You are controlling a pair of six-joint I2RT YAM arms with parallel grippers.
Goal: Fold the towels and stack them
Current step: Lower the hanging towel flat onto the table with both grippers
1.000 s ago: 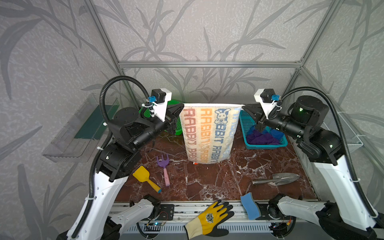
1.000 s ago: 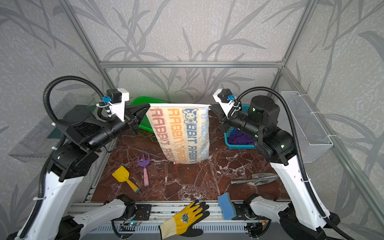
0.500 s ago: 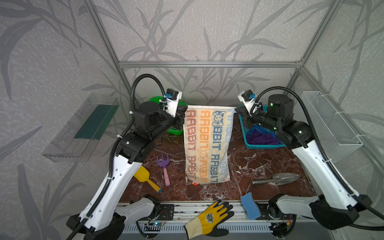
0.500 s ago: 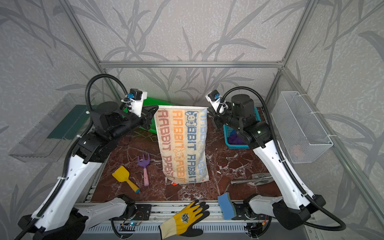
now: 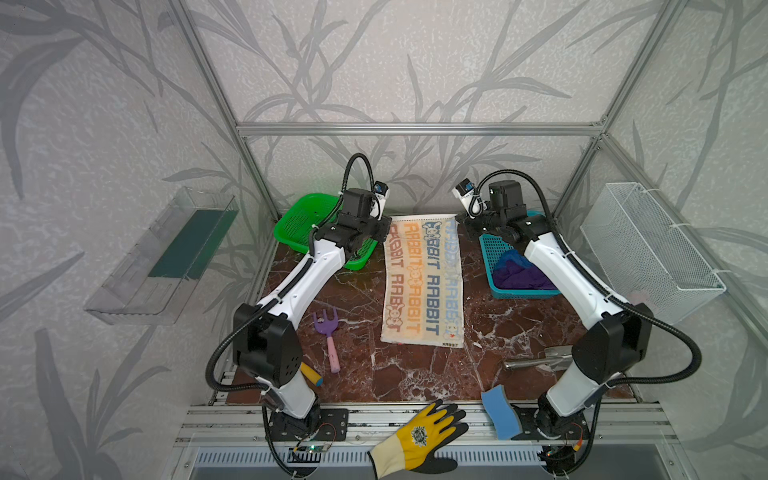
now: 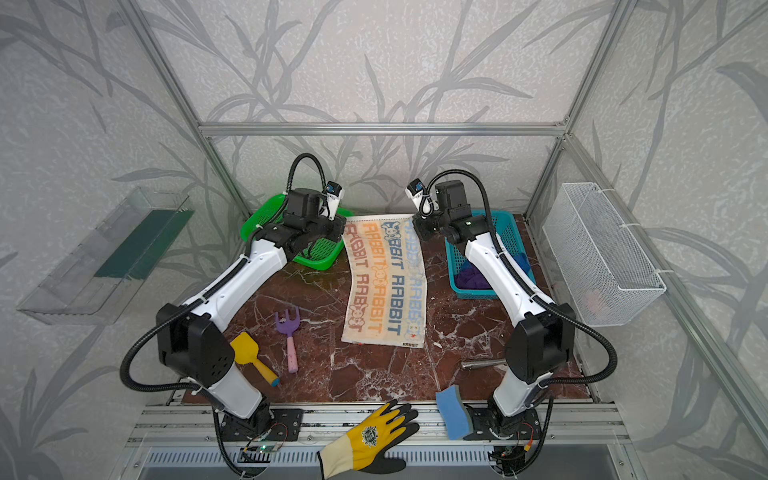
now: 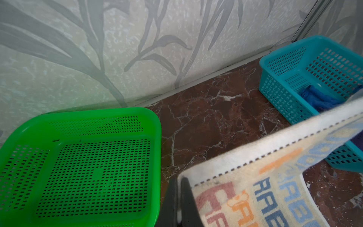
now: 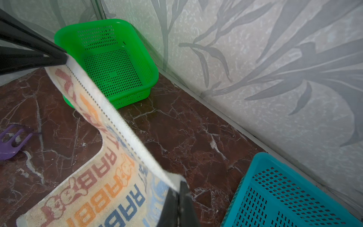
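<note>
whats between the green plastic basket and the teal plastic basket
In both top views, the cream towel with orange and blue lettering lies between them, far corners pinched by the left gripper and right gripper. Beyond it, wrist views show bare marble.

The counter is glossy red-brown marble-look stone with white veins. The cream towel is matt looped terry cloth, nubbly, with a flat woven hem. The green basket and teal basket are smooth perforated plastic with a slight sheen. The royal blue towel and purple towel look soft and fuzzy. The wall basket is white-coated metal mesh — matt.
</note>
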